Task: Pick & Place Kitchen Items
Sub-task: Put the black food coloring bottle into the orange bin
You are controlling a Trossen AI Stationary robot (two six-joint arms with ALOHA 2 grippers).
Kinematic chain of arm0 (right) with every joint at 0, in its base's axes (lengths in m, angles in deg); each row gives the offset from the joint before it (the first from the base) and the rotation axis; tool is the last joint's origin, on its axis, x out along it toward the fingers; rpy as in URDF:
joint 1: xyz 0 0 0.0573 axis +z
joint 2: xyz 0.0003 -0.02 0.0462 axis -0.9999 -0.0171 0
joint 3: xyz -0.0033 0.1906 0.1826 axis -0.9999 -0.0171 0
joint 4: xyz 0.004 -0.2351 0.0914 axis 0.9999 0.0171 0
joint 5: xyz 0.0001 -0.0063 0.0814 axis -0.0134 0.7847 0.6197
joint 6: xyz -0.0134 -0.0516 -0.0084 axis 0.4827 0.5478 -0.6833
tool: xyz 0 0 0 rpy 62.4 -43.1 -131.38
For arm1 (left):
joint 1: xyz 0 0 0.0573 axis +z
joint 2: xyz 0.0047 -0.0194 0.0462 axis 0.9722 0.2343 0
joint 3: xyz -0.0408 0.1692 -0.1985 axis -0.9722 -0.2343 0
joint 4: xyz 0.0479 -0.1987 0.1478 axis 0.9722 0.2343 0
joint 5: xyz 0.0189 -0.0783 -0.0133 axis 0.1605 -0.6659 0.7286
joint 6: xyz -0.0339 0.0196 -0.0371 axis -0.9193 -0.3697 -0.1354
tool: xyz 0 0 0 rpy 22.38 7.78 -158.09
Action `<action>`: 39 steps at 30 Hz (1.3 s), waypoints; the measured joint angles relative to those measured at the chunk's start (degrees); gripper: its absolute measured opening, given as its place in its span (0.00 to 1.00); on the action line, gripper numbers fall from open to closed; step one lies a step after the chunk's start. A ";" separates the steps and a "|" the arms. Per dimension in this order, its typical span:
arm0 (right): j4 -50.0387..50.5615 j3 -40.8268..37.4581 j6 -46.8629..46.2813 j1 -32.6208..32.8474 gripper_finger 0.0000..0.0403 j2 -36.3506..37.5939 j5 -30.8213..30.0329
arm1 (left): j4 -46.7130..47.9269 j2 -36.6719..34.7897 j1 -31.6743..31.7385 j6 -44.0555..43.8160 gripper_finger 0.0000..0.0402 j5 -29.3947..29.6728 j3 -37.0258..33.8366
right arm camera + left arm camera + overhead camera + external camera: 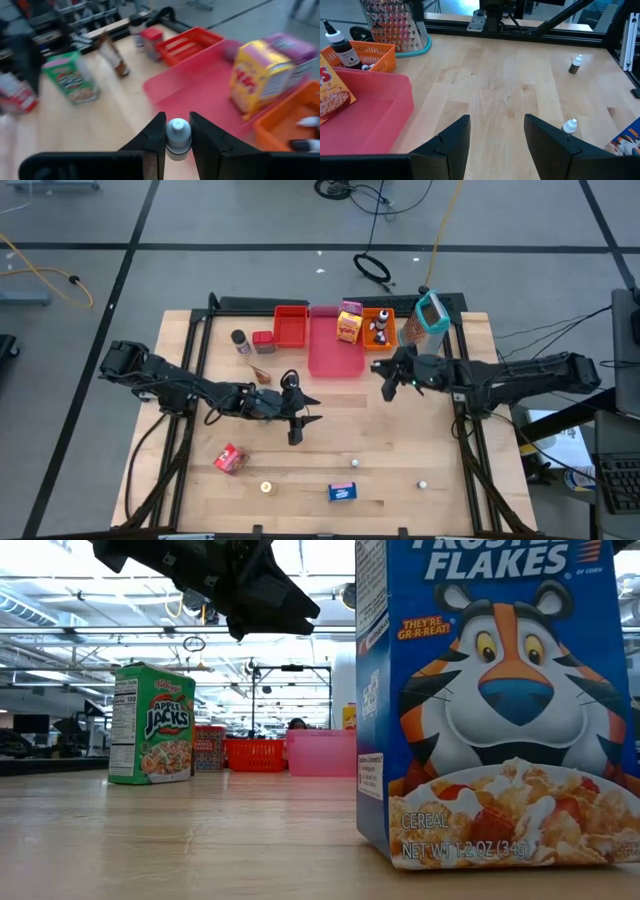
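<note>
Farther off, our right gripper (178,131) is clamped on a small white-capped bottle (178,136), held by its neck above the table beside the pink tray (200,95). We judge it light, stiff and slippery. Nearer us, our left gripper (496,131) hovers, fingers apart and empty.

Both slim, jointed robot arms are matte black with rounded housings at the joints. A black cable loops up beside the left hand (293,423). The right hand (389,381) has a small green light near its wrist. Each hand ends in two flat, angular black plastic fingers (451,141).
</note>
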State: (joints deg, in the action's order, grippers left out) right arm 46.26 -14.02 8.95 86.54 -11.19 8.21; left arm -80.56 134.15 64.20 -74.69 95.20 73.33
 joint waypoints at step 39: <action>-11.73 5.91 7.69 -26.09 0.15 -18.59 0.38 | -7.56 0.00 0.61 6.29 0.46 -0.07 0.02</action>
State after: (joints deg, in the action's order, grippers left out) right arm 34.53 -8.11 16.64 60.45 -29.78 8.59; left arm -88.12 134.15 64.81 -68.39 95.14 73.35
